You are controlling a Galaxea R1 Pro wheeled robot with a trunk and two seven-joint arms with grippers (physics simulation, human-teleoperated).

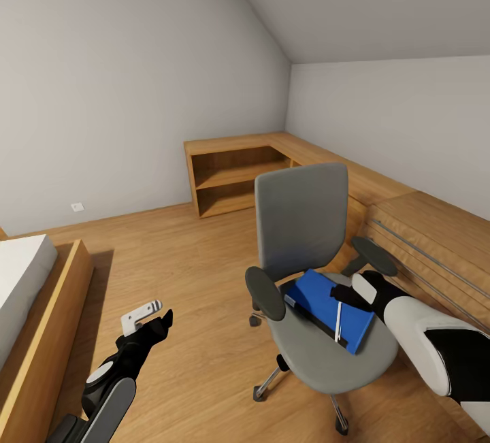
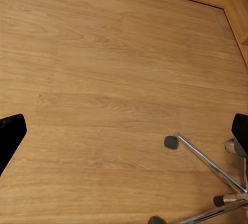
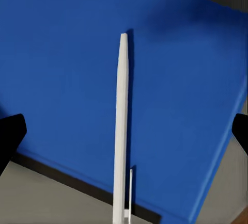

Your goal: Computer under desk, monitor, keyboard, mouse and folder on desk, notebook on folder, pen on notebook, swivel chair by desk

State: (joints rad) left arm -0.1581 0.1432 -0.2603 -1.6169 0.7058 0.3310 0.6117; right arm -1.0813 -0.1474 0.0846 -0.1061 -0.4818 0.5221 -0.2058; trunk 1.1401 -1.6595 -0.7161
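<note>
Right gripper [image 1: 344,291] hangs with jaws spread wide (palm down); left gripper [image 1: 151,315] points forward, jaws equally parted.

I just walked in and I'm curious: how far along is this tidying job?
Barely begun. The pen lies on the blue stack on the swivel chair. In hand: the right gripper hovers open above the pen; the left gripper hangs open over the floor. Moving everything to the desk remains.

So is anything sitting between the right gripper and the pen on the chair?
Nothing visible. The right gripper hangs open over the pen, which lies bare on the blue notebook on the swivel chair.
</note>
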